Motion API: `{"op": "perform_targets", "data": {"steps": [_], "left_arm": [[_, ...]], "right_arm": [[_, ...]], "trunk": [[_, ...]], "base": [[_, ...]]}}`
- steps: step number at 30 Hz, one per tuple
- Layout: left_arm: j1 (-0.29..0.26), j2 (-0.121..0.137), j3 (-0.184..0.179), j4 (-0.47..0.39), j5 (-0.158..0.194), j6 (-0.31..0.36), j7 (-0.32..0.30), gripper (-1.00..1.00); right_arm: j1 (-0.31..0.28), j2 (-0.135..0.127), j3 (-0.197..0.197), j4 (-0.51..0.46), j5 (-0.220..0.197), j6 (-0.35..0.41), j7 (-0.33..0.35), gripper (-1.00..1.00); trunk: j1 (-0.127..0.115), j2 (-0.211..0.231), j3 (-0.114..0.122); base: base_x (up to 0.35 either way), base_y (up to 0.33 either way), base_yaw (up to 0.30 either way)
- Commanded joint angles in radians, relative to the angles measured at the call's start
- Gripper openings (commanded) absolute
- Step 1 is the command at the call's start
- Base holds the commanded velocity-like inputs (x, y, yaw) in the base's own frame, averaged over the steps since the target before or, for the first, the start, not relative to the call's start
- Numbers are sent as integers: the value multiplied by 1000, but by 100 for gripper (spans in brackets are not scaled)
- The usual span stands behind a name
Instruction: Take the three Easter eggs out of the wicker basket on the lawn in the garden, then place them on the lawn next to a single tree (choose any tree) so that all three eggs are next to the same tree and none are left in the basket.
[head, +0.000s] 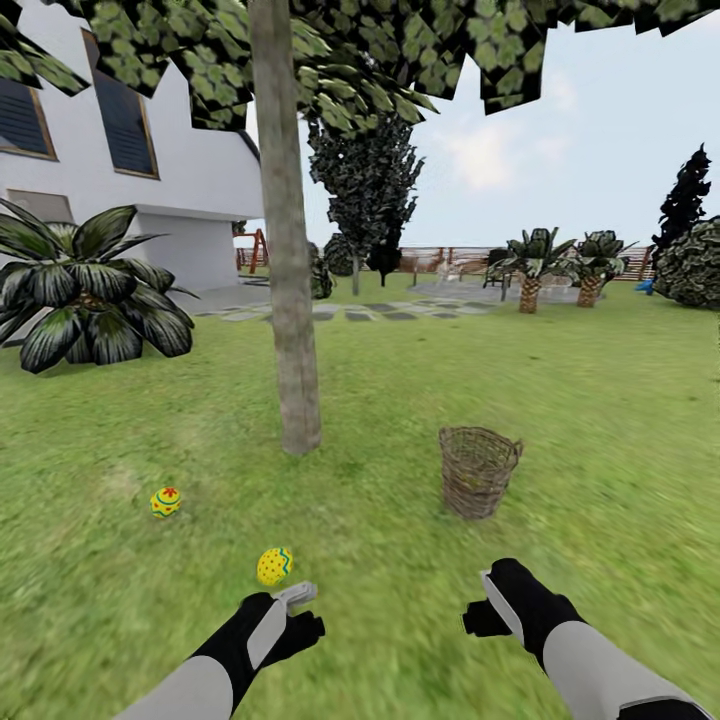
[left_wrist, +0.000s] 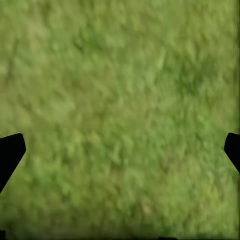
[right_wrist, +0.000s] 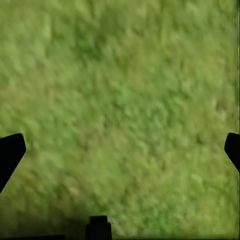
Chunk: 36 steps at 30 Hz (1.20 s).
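Two yellow Easter eggs lie on the lawn (head: 400, 380) left of the tree (head: 288, 300): one (head: 166, 501) farther left, one (head: 274, 565) just ahead of my left gripper (head: 300, 612). The brown wicker basket (head: 478, 470) stands upright to the right of the trunk; what is inside it is hidden by its weave. My right gripper (head: 482, 605) hovers low, short of the basket. In both wrist views the fingertips stand far apart over bare grass, so the left gripper (left_wrist: 120, 150) and the right gripper (right_wrist: 120, 150) are open and hold nothing.
A broad-leafed shrub (head: 85, 290) sits at the left before the white house (head: 120, 170). Paving stones (head: 380, 312), short palms (head: 530, 265), dark cypresses (head: 370, 190) and a wooden fence (head: 450, 258) lie far behind. Open grass stretches to the right.
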Motion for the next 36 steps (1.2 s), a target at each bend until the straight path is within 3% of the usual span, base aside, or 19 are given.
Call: {"op": "perform_targets", "data": {"steps": [1,8,14,28,36], "left_arm": [[0,-1,8,-2,8,5,7,100],[0,-1,8,-1,8,5,3,100],[0,-1,8,-1,9,5,-41,100],[0,-1,7,7,8,6,-54,100],[0,-1,8,20,8,8,-146,100]], "right_arm": [[0,-1,7,-2,-9,4,-6,100],[0,-1,7,-2,-9,4,-6,100],[0,-1,8,-2,-9,4,-7,100],[0,-1,8,-2,-9,4,-6,100],[0,-1,8,-2,-9,3,-6,100]], "trunk": [[-4,7,2],[-31,56,23],[-54,98,34],[-54,98,25],[-54,98,25]], "base": [[-117,-349,0],[-105,-349,-6],[-18,-343,-95],[-14,-225,-38],[198,-214,0]]}}
